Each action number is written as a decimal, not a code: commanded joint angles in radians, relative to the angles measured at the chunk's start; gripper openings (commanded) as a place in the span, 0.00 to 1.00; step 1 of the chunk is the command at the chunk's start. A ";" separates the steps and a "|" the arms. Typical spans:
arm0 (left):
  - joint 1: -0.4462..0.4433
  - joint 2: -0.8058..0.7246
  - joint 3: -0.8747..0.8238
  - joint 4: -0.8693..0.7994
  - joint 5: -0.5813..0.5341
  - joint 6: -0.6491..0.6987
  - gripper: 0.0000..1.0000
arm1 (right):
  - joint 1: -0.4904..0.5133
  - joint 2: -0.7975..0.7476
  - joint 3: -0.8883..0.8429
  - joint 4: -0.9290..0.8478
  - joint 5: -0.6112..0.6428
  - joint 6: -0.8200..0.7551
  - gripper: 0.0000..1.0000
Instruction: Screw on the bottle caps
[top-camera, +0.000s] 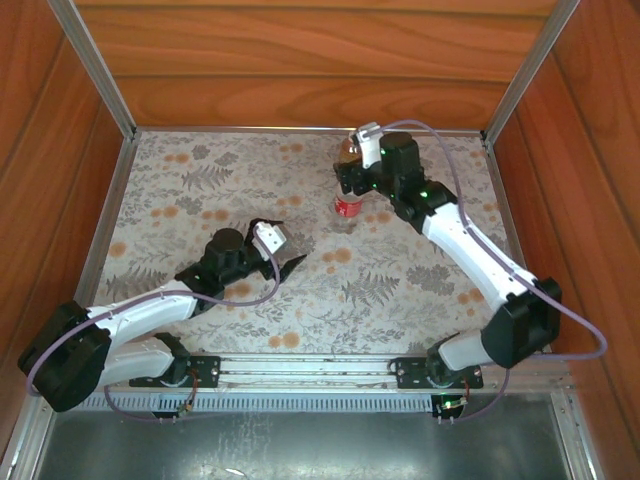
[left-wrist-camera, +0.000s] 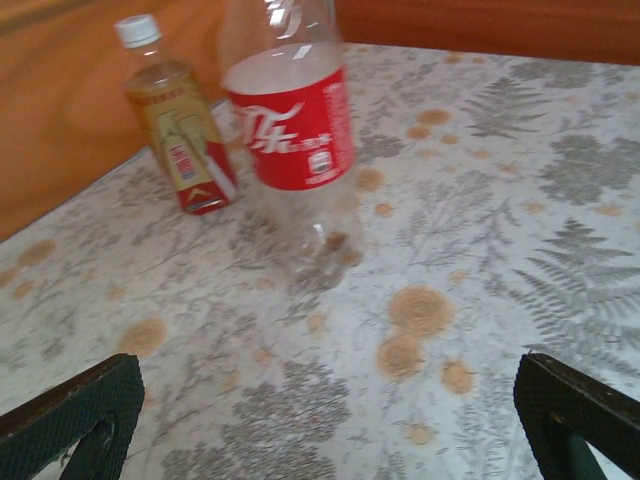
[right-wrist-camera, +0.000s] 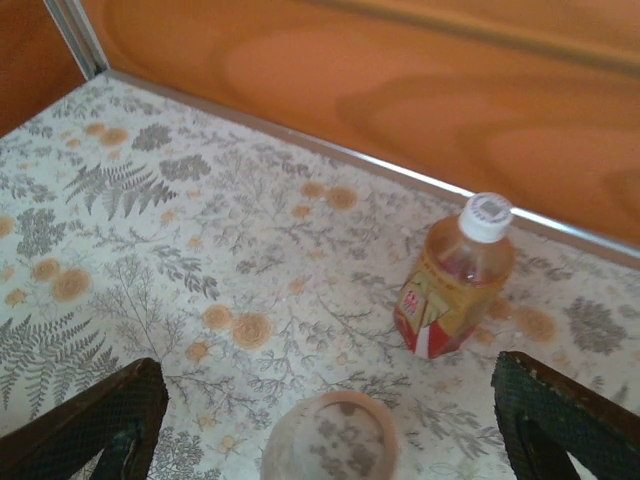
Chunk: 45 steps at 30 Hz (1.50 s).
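At the far side of the table (left-wrist-camera: 520, 200) stand 2 bottles: the clear bottle (left-wrist-camera: 290, 130), red-labelled, and beside it the amber bottle (left-wrist-camera: 180, 140), white cap (left-wrist-camera: 137, 30) on. The left gripper (left-wrist-camera: 330, 400) and right gripper (right-wrist-camera: 330, 400) are spread wide, holding nothing.

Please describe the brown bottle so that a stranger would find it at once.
Start at the wooden back wall. Just before it stands the amber bottle, behind the red-label bottle. It is brownish with a white cap; its neighbour is clear.

White script is showing on the red label (left-wrist-camera: 292, 125) of the clear bottle (left-wrist-camera: 300, 230), too blurred for reading; print on the amber bottle (left-wrist-camera: 180, 135) likewise.
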 joint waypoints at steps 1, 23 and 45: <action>0.034 -0.012 0.006 0.017 -0.148 0.025 1.00 | -0.027 -0.113 -0.087 0.071 0.085 -0.002 0.90; 0.611 0.181 -0.173 0.368 -0.295 -0.092 1.00 | -0.355 -0.118 -0.903 0.934 0.258 0.011 1.00; 0.727 0.423 -0.042 0.389 -0.253 -0.223 1.00 | -0.476 0.142 -0.819 0.997 0.123 0.081 1.00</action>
